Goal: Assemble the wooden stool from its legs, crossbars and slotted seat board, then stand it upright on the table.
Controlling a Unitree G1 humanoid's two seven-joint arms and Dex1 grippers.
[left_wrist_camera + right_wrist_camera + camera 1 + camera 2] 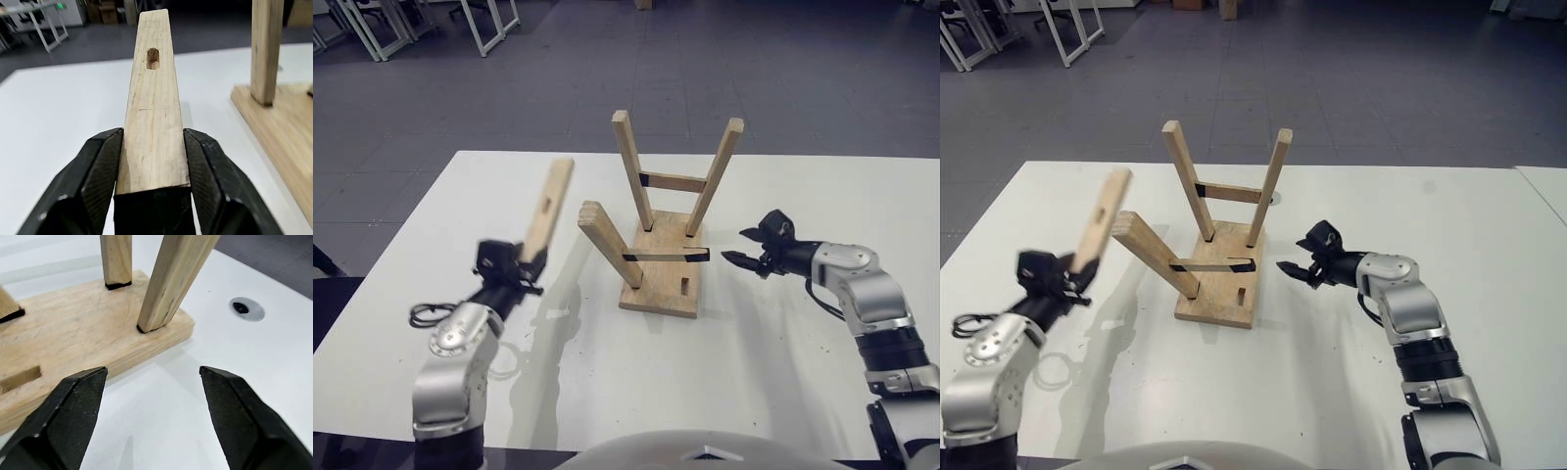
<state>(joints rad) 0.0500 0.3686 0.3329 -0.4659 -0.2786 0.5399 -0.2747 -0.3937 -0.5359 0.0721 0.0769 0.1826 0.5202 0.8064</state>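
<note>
Leg (152, 98) clenched in left gripper (152, 134), mortise hole (153, 58) plain from the wrist, right gripper (152, 369) released beside seat board (73, 328)

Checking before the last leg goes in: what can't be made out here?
Lower end of the loose leg: left wrist view, seated in the left gripper.
Empty slot in the seat board: right wrist view, cut off by the edge.
Same leg, eye views: blurred.

White table (773, 377); seat board (658, 291) flat at ctr.
</note>
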